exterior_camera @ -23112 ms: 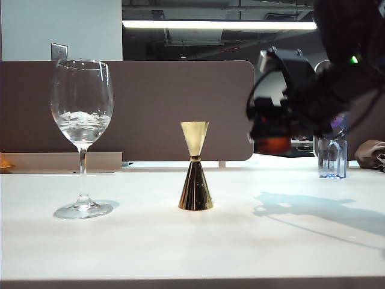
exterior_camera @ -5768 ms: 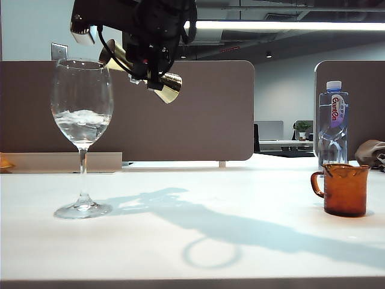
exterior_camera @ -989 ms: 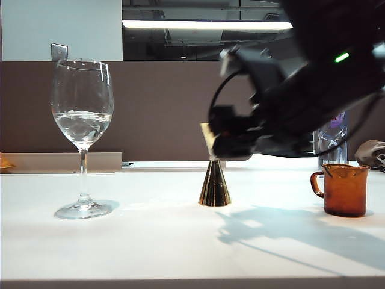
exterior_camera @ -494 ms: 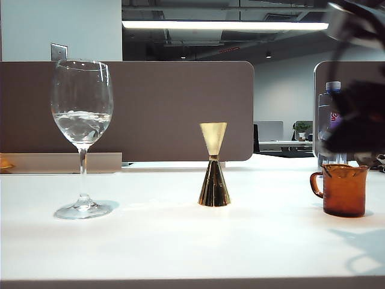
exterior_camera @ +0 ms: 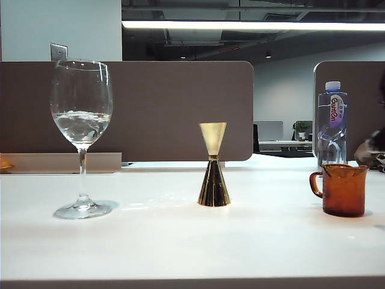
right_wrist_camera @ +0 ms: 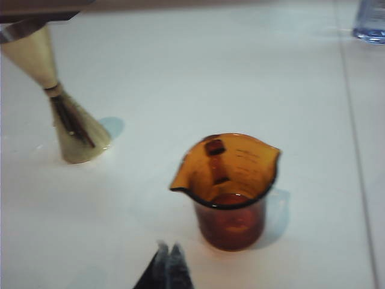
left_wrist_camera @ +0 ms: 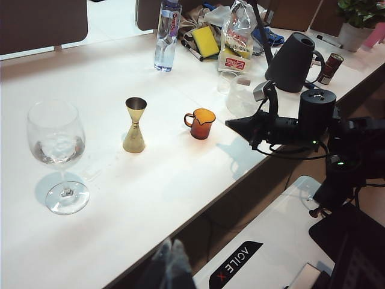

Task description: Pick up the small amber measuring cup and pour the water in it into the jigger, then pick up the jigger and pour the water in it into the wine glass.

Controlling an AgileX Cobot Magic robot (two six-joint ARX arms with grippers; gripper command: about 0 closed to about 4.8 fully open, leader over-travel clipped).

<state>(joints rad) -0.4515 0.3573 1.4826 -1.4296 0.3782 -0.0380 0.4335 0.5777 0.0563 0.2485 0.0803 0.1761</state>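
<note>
Both claws, left (left_wrist_camera: 170, 250) & right (right_wrist_camera: 168, 251), closed, empty; amber cup (right_wrist_camera: 229, 188) upright w/ spout.

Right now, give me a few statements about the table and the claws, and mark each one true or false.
1. The jigger stands upright between the wine glass and the small amber measuring cup. True.
2. The wine glass is empty. False: it holds water.
3. The right claw is shut on the measuring cup. False: it is shut on nothing, off the cup.
4. The left claw hangs off the table, holding nothing. True.
5. The water bottle lies on its side. False: it stands upright.
</note>
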